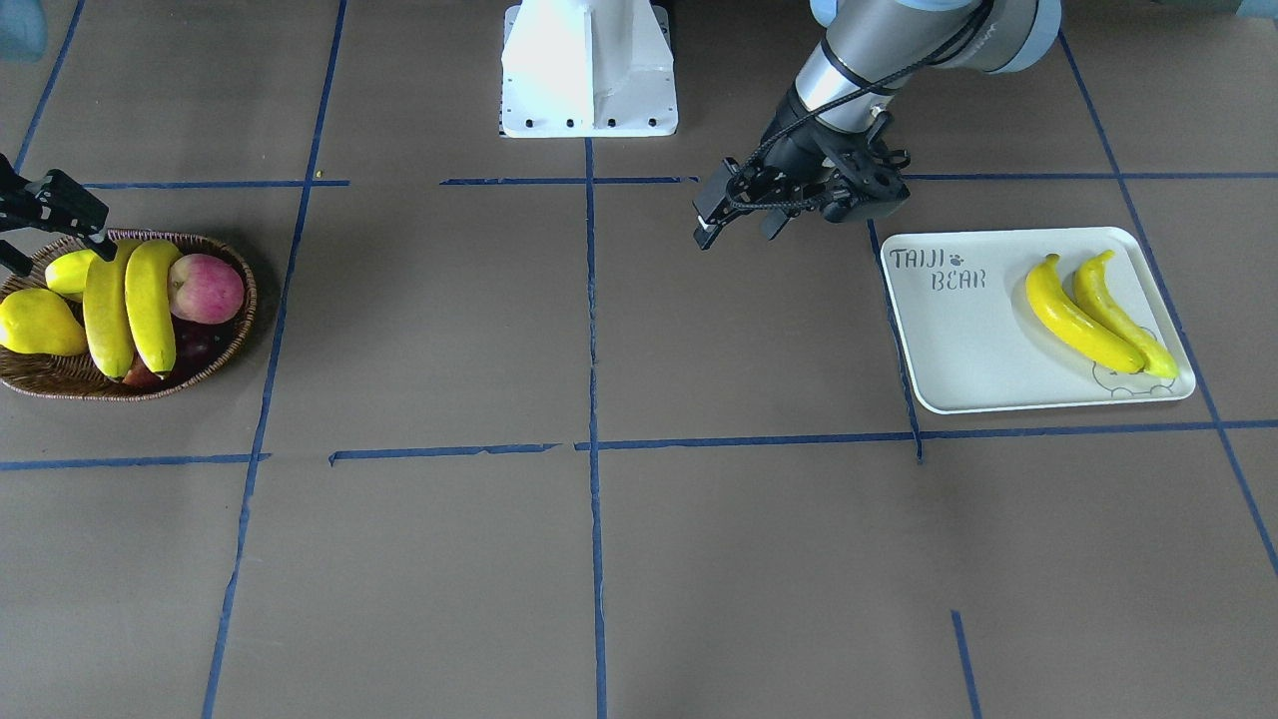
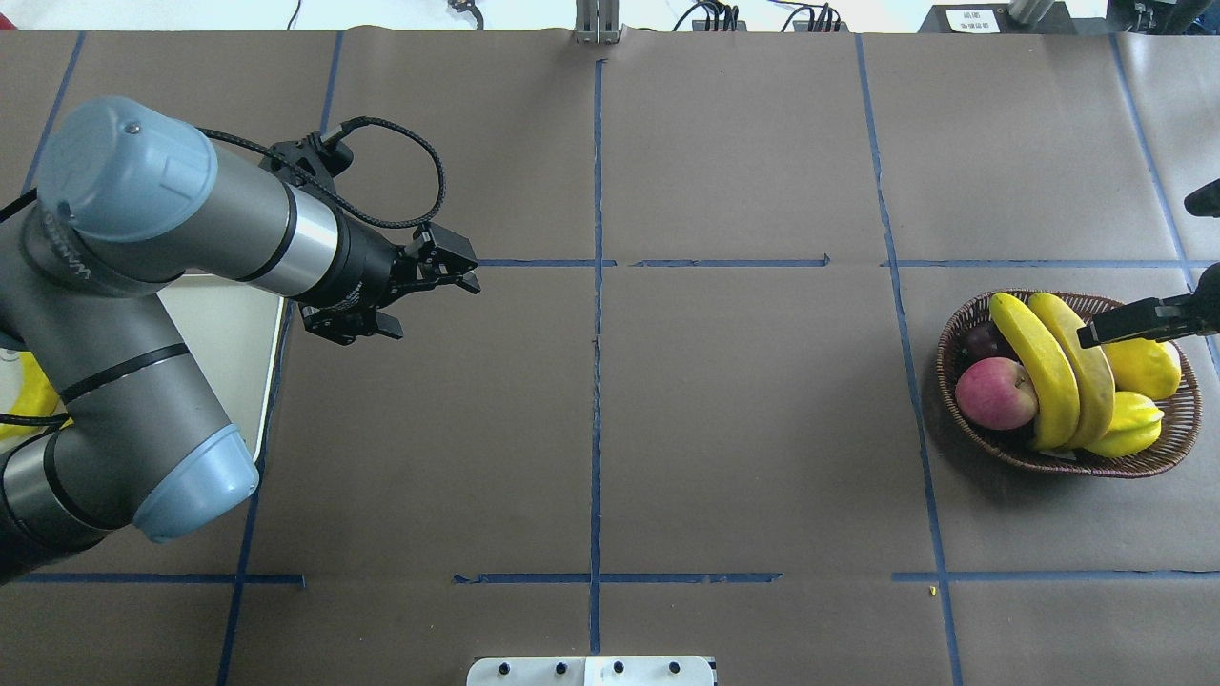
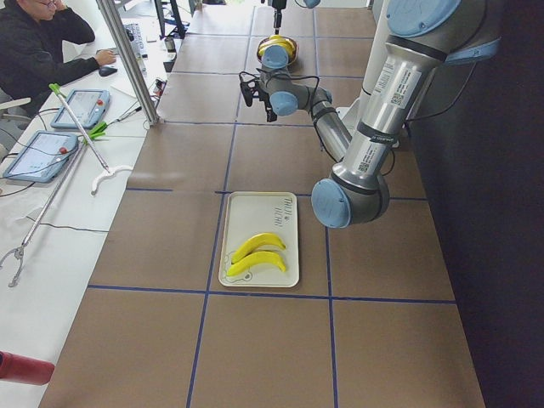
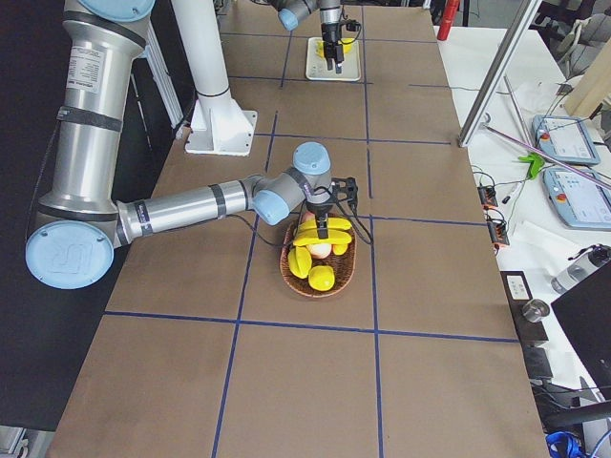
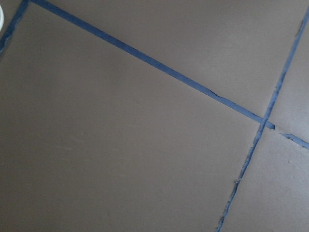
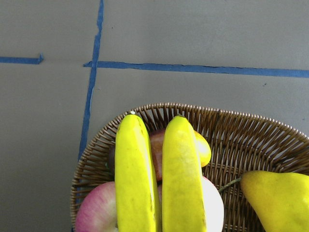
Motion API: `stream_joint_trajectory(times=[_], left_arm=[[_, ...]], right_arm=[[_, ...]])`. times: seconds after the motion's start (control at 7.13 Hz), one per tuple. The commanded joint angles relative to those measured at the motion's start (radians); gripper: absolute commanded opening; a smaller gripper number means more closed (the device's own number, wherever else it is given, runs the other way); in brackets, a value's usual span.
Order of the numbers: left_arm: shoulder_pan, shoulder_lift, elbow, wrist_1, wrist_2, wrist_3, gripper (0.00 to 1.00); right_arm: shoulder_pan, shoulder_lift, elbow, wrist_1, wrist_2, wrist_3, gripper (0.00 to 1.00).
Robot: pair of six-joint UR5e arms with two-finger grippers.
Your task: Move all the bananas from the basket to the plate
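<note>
Seen from the table end at the robot's left, the nearest thing is the plate (image 1: 954,350), and on it two bananas (image 1: 1080,320) lie side by side at the end with the bear drawing. They leave the other half of the plate bare, which I think is room for the two that remain.

A little further, the left gripper (image 1: 739,228) hangs over the bare table just beside the corner of the plate. Its fingers are spread and hold nothing. Its wrist camera shows only brown paper and blue tape. I judge it waits here, turned toward the middle of the table, because the basket is well apart from the plate.

At the far end is the basket (image 1: 228,345). Two more bananas (image 1: 128,310) rest there, touching each other, on top of an apple (image 1: 205,288), with a pear (image 1: 35,322) beside them. So the task looks half done. The right gripper (image 1: 60,255) is above the basket with fingers wide apart, one finger (image 1: 98,240) over the bananas' ends. Whether it touches them I cannot tell. Since the bananas lie uppermost, they should be easy to take without disturbing the other fruit
</note>
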Motion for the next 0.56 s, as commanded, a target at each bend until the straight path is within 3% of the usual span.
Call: stream_joint_trajectory(times=[0.0,0.28,0.42], left_arm=[[0.001,0.009,0.017,-0.097,0.0,-0.032,1.0],[0.001,0.009,0.032,-0.104,0.0,-0.032,1.0],[0.001,0.009,0.032,-0.104,0.0,-0.032,1.0]], right_arm=[[-0.003,-0.014,-0.04,0.107,0.008,0.102,1.0],[-0.015,-0.057,-0.049,0.107,0.027,0.096,0.97],[-0.038,-0.071,-0.049,0.107,0.025,0.088,0.86]])
